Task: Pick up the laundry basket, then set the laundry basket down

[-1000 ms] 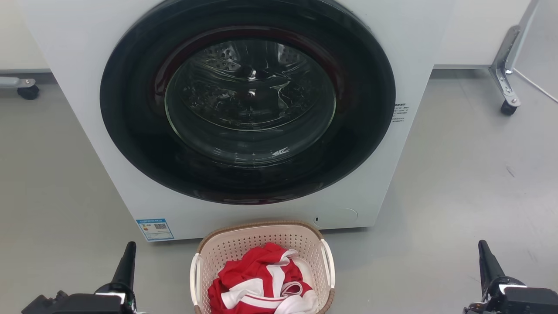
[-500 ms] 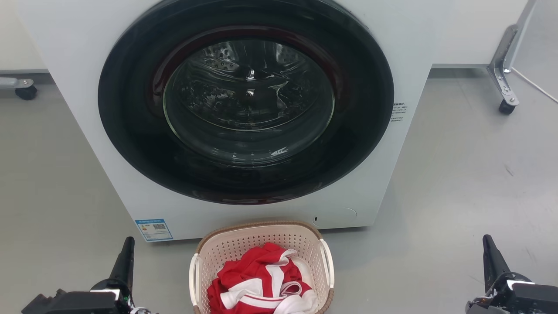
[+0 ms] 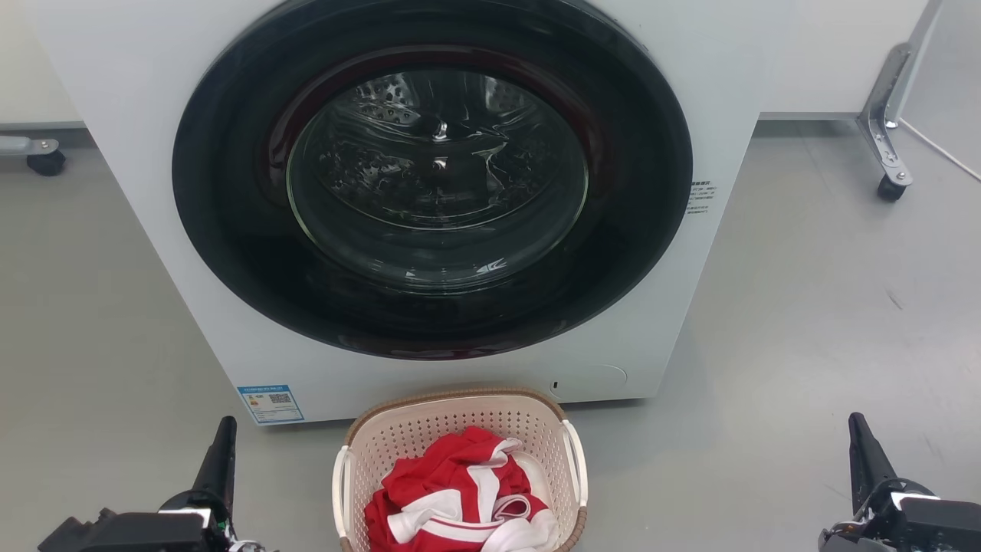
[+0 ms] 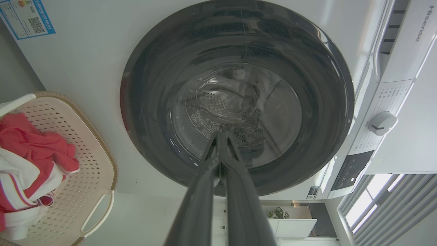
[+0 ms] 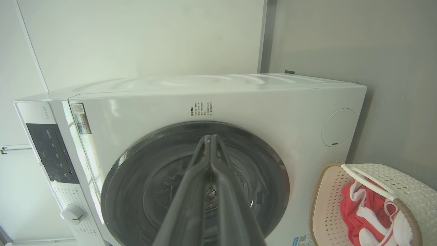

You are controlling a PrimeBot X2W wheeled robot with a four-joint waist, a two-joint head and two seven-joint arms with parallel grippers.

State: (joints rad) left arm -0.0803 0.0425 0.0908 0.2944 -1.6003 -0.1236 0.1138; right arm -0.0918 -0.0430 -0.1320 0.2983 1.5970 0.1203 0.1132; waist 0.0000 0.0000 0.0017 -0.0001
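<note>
Basket count first: one laundry basket [image 3: 429,429] sits on the grey floor [image 3: 805,345]. It is at the bottom middle of the head view, just in front of the one white washing machine [image 3: 736,77]. I cannot tell if the basket touches the machine. The basket is cream with lots of little holes and a brown rim. It has two white handles, one on its left side [image 3: 339,491] and one on its right side [image 3: 579,471]. Inside it lies one bundle of red and white clothes [image 3: 452,491].

The machine has one big round dark door [image 3: 433,176], which is closed, and one blue sticker [image 3: 271,402] low on its front. Two small wheels stand on the floor, one far to the left [image 3: 47,161] and one far to the right [image 3: 891,188].

Two grippers are in view. The left gripper [image 3: 226,429] is low in the bottom left corner. The right gripper [image 3: 857,429] is low in the bottom right corner. Both point up the view toward the machine. The basket is between them, and neither one touches it.

In the left wrist view, the left gripper [image 4: 221,135] has its two long fingers pressed together with nothing between them. They point at the glass of the door, with the basket [image 4: 85,147] off to the side. In the right wrist view, the right gripper [image 5: 209,138] also has its fingers squeezed together and holds nothing. It points at the door too, and the basket [image 5: 327,205] is in the lower corner.
</note>
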